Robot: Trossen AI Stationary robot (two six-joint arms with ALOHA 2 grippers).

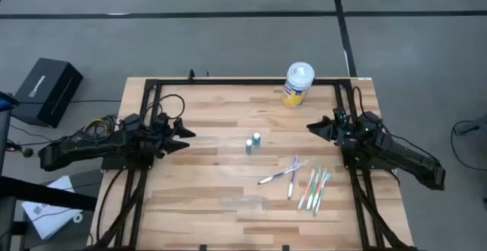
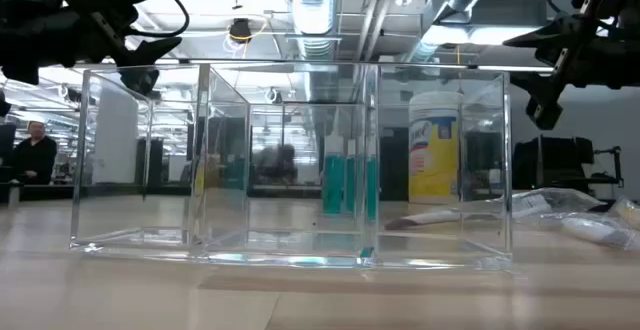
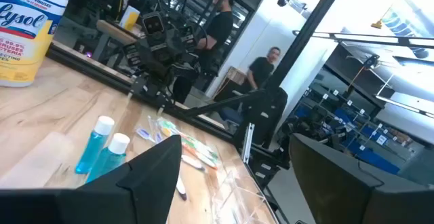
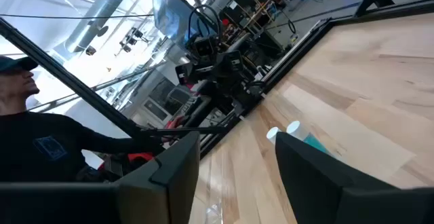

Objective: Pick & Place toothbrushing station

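I count two teal tubes (image 1: 253, 142), about six toothbrushes (image 1: 303, 184), one wipes canister (image 1: 298, 84) and one clear box (image 2: 290, 165).

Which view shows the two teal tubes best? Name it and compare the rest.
The left wrist view: the two teal tubes stand upright and close, white caps clear. The high view shows them small from above at mid-table. The low view blurs them through clear walls. The right wrist view cuts them off behind a finger.

The wooden surface (image 1: 198, 198) carries a wipes canister (image 1: 298, 84) at its far edge, two teal-and-white tubes (image 1: 253, 142) near the centre, a scatter of toothbrushes (image 1: 304, 182) toward the right, and a clear plastic box (image 2: 290, 170) at the near edge.
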